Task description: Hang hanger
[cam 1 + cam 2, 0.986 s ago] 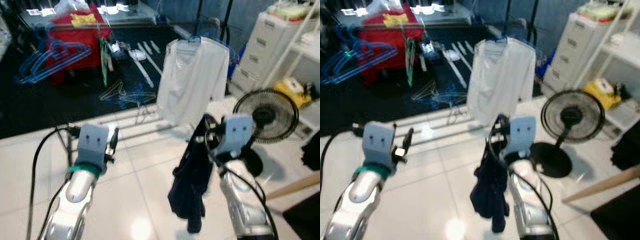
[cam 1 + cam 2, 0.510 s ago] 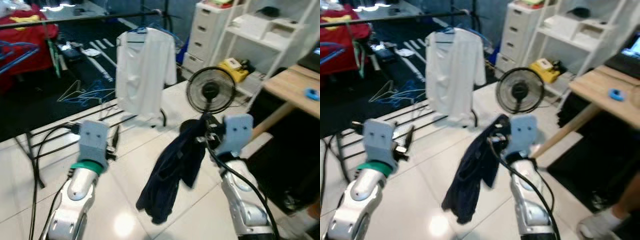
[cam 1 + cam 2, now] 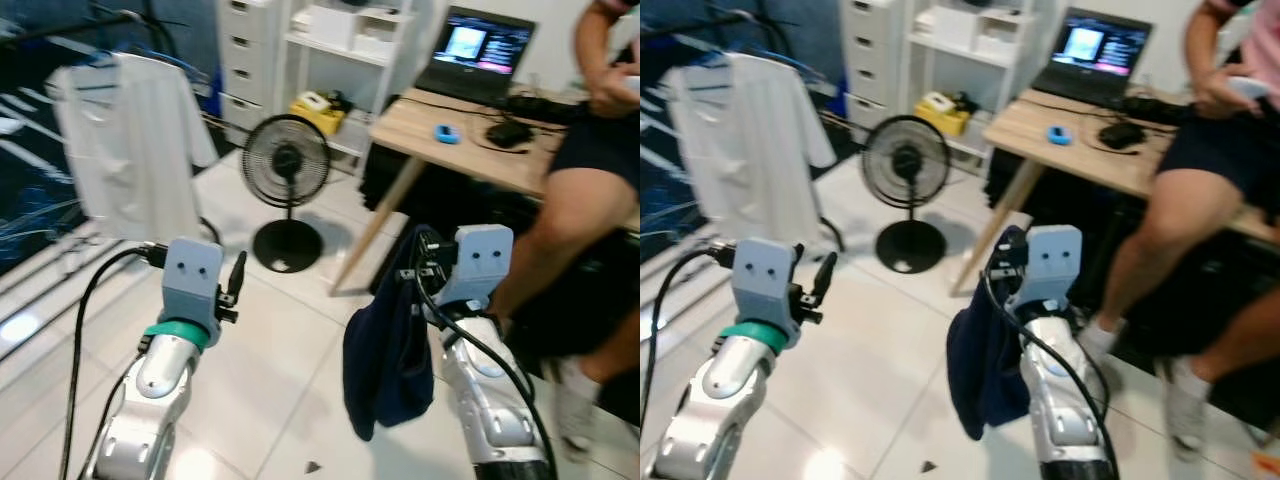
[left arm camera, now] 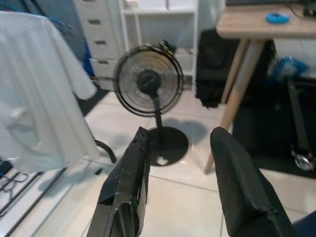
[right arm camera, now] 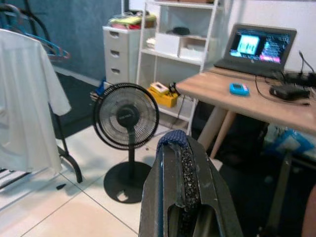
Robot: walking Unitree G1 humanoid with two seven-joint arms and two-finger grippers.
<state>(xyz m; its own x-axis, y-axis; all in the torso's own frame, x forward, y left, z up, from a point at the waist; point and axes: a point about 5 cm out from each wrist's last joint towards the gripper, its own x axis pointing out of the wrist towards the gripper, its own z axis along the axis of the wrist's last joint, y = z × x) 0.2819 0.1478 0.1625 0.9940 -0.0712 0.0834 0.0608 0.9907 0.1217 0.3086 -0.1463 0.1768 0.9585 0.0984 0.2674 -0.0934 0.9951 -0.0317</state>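
Right end effector (image 3: 425, 262) grips dark cloth (image 3: 385, 350), lower middle. Left end effector (image 4: 182, 187) open, empty. Carrying step, I think. Next: keep turning right, away from white shirt (image 3: 125, 150) upper left.

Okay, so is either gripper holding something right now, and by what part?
The right gripper is shut on a dark blue garment, pinching a fold at its top so the rest hangs down. The left gripper is open and holds nothing.
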